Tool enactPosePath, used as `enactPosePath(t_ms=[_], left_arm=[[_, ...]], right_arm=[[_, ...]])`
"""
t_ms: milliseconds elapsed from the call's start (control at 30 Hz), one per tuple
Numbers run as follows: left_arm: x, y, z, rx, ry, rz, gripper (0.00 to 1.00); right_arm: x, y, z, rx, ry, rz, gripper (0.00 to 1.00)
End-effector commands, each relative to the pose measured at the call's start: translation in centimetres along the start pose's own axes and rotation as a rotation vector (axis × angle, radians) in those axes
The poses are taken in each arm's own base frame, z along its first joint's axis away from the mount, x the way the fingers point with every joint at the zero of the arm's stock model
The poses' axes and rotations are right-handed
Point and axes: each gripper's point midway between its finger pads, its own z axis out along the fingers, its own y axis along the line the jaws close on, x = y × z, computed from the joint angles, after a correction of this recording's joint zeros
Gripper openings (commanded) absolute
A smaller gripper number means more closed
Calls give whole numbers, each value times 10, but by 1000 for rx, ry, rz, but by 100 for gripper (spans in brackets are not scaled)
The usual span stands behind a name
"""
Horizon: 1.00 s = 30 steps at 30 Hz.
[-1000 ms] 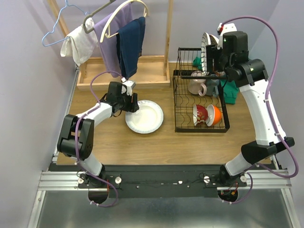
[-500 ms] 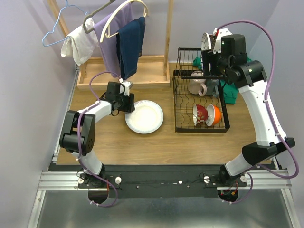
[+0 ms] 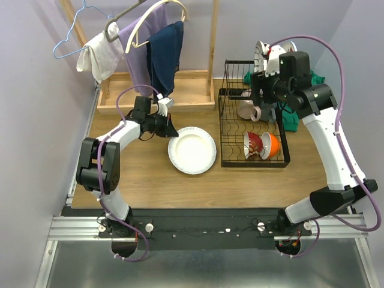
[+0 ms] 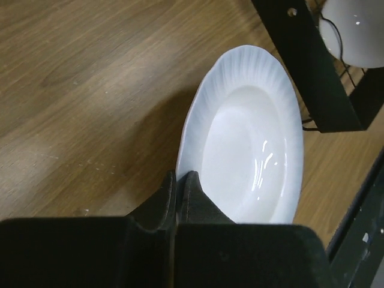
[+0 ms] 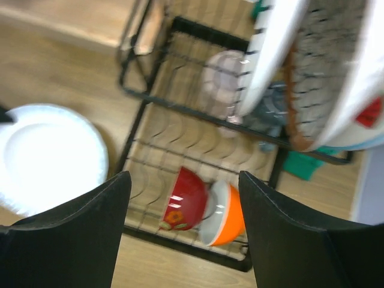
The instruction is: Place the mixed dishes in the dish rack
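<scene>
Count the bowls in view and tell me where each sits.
2. The red bowl and the orange bowl stand side by side at the front of the dish rack, lower tier. More may hide behind the right arm.

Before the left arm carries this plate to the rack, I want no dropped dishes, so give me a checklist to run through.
1. Grip: left gripper shut on the rim of the white plate: ok.
2. Depth of that bite on the rim: cannot tell.
3. Empty slots in the lower tier of the dish rack, left of the red bowl and orange bowl: ok.
4. Spare hand: right gripper open and empty: ok.
5. Path over the rack clear: not ok, the right gripper hangs above it.
</scene>
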Motion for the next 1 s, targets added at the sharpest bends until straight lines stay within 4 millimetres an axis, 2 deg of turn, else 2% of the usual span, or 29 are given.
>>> enactPosePath(t_ms=[0, 33, 67, 100, 133, 167, 233, 267, 300, 367, 533, 633, 767, 967], left_arm=[[12, -29, -21, 115, 48, 90, 0], [3, -42, -31, 147, 16, 129, 0], [2, -49, -37, 162, 6, 158, 0], [1, -56, -43, 179, 3, 185, 0], [-6, -66, -54, 190, -27, 256, 0], [-10, -75, -61, 213, -39, 292, 0], [-13, -92, -78, 231, -61, 360, 0], [-16, -98, -84, 237, -73, 383, 0], [-16, -105, -90, 248, -79, 394, 0], [-26, -123, -107, 256, -127, 452, 0], [-37, -154, -136, 280, -193, 500, 0], [-45, -169, -147, 302, -221, 511, 0], [-61, -184, -162, 314, -267, 534, 0], [-80, -204, -177, 345, -325, 536, 0]], right_arm=[[-7, 53, -14, -320, -98, -70, 77], [-7, 78, -24, -480, -129, -125, 77], [1, 90, -24, -560, -138, -154, 84], [4, 100, -28, -629, -159, -174, 97], [9, 113, -30, -705, -165, -160, 100], [14, 120, -21, -738, -182, -152, 100], [20, 135, -22, -844, -211, -179, 99], [18, 141, -18, -868, -238, -196, 97], [27, 146, -10, -893, -216, -201, 96], [33, 159, -5, -948, -212, -245, 92], [47, 185, 4, -1050, -234, -382, 93], [54, 205, 5, -1079, -268, -483, 96], [65, 229, 13, -1118, -254, -527, 96], [75, 246, 23, -1128, -245, -582, 96]])
